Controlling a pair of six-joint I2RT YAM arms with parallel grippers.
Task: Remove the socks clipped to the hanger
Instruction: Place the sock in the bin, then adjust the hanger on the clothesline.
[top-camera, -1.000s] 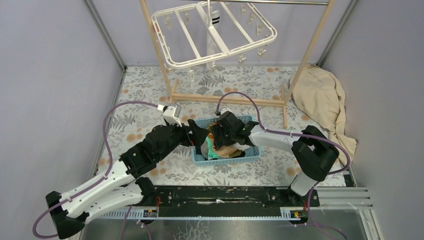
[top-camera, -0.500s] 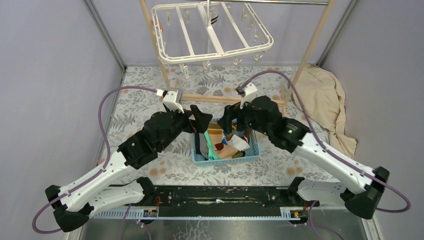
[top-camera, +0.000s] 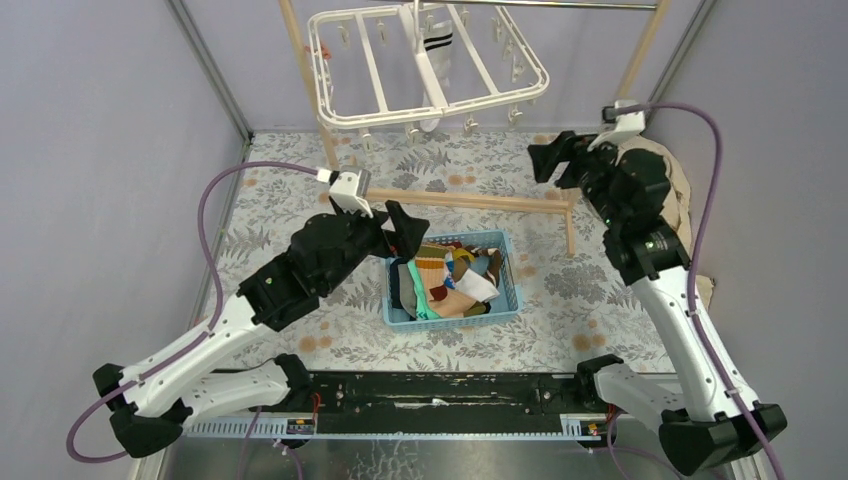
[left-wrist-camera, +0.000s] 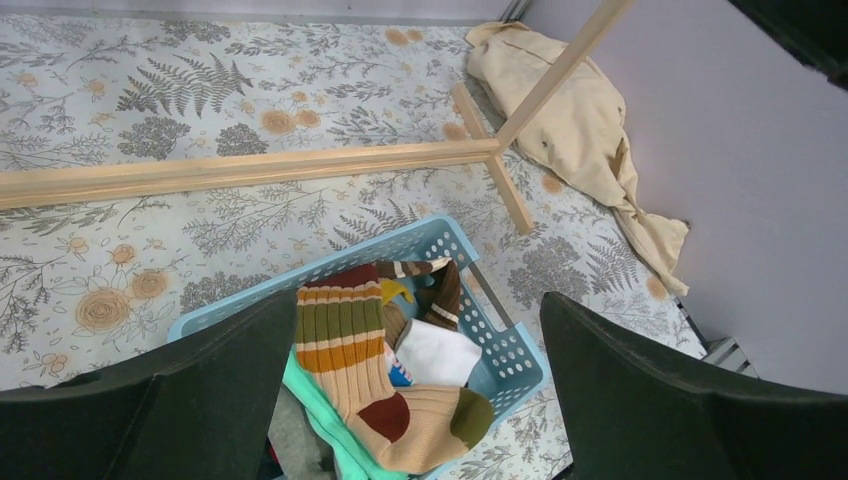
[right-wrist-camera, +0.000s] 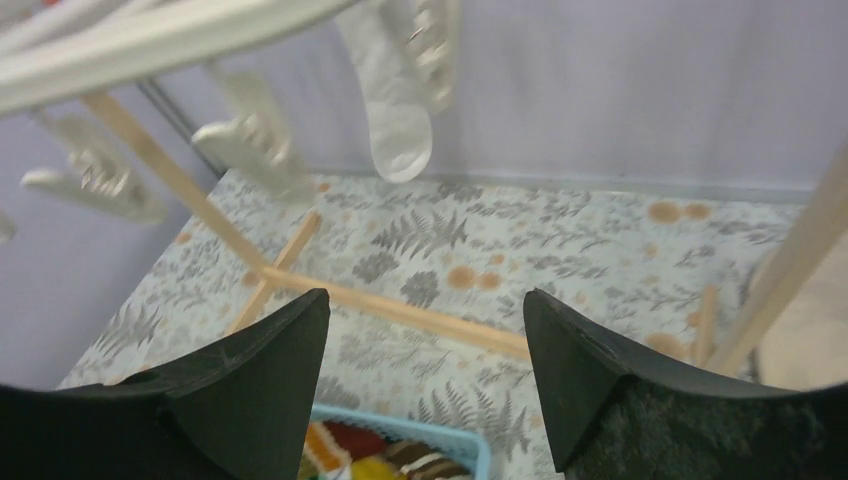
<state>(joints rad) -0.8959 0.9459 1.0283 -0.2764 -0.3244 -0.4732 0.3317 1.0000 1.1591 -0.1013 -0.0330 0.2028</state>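
White striped sock (top-camera: 437, 38) hangs toe-down from white plastic hanger (top-camera: 436, 90).
Your right gripper (top-camera: 556, 160) raised, left gripper (top-camera: 403, 226) raised too, both gaping empty.

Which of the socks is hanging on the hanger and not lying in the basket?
The white sock with black cuff stripes: it alone hangs from the hanger; the other socks lie in the blue basket.

blue basket (top-camera: 509, 288) – on floral mat (top-camera: 290, 190) | wood rack (top-camera: 470, 202) – base bar just behind basket, poles rising up | beige cloth (left-wrist-camera: 575, 115) crumpled, well R of basket, by wall
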